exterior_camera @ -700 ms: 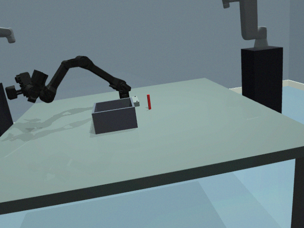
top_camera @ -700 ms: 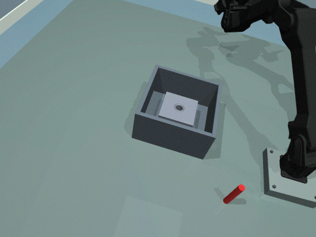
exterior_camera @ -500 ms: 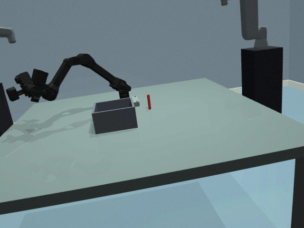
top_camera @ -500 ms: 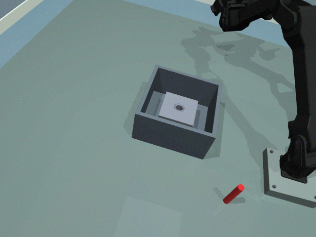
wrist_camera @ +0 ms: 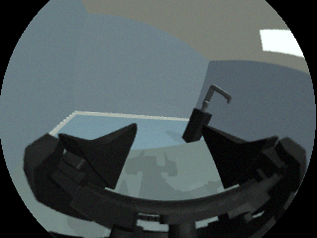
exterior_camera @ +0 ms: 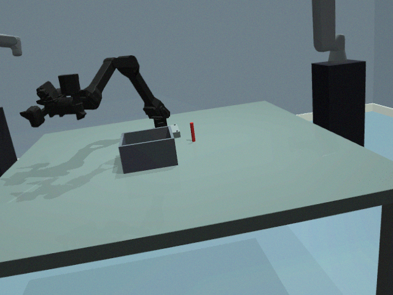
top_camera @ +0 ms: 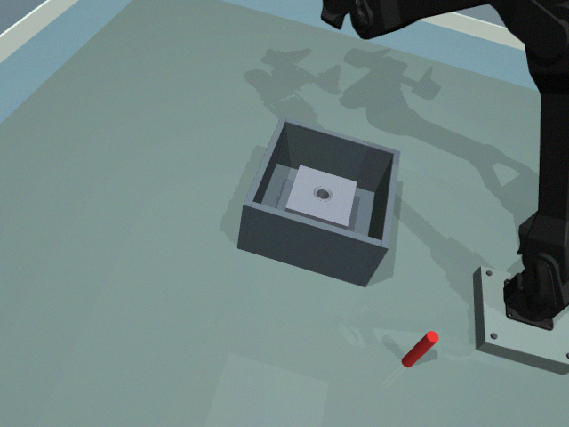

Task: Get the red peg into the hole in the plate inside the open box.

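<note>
My black, angular six-joint arm (top_camera: pixel 553 151) (exterior_camera: pixel 141 83) rises from a pale rectangular base plate (top_camera: pixel 488 337) (exterior_camera: pixel 177 134) with dark round bolts, bends at a high elbow, then slopes down to the wrist and reaches out level past the box — well above the tabletop. My black gripper (exterior_camera: pixel 33 109) (wrist_camera: pixel 169 127) is spread wide, nothing between the fingers; in the wrist view the two wedge-shaped black fingers stand well apart, one each side. That view faces blue-grey walls, a blue floor and a dark pedestal (exterior_camera: pixel 338 101) (wrist_camera: pixel 197 125) carrying a grey arm (exterior_camera: pixel 324 25) (wrist_camera: pixel 218 91).

Tabletop (top_camera: pixel 138 276) (exterior_camera: pixel 237 177) (wrist_camera: pixel 158 185): smooth, matte-looking grey-green, dark edge, arm shadows across it. Open box (top_camera: pixel 312 248) (exterior_camera: pixel 148 155): slate-grey, square-cornered, straight plain walls. Inside, at the bottom, a pale lilac-grey square plate (top_camera: pixel 305 188) lies flat, round hole (top_camera: pixel 323 194) in its middle with a ringed rim, nothing in the hole.

Red peg (top_camera: pixel 419 350) (exterior_camera: pixel 192 131): slim plain cylinder, smooth, flat round top, brighter on the end face than on the side. It stands upright on the tabletop, outside the box — near the base plate, touching neither, well apart from my gripper.
</note>
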Action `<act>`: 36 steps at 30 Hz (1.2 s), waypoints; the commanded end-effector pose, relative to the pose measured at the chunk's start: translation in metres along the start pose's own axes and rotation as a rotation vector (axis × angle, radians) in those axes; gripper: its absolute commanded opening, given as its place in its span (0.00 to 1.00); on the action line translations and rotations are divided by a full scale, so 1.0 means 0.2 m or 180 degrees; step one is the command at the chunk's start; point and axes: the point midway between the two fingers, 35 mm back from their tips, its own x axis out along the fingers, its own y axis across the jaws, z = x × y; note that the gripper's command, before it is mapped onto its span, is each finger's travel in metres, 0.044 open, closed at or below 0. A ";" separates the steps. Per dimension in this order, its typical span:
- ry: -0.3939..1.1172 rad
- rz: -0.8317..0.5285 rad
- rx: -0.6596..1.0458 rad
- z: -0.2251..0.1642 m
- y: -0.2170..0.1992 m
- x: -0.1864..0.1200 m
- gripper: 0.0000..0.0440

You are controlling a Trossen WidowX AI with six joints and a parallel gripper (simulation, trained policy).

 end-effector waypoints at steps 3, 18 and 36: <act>0.0036 0.0516 -0.0055 0.05 0.09 -0.25 1.00; 0.0377 0.2084 -0.0382 0.05 0.12 -1.09 1.00; 0.1311 0.3616 -0.1125 -0.20 -0.36 -1.89 1.00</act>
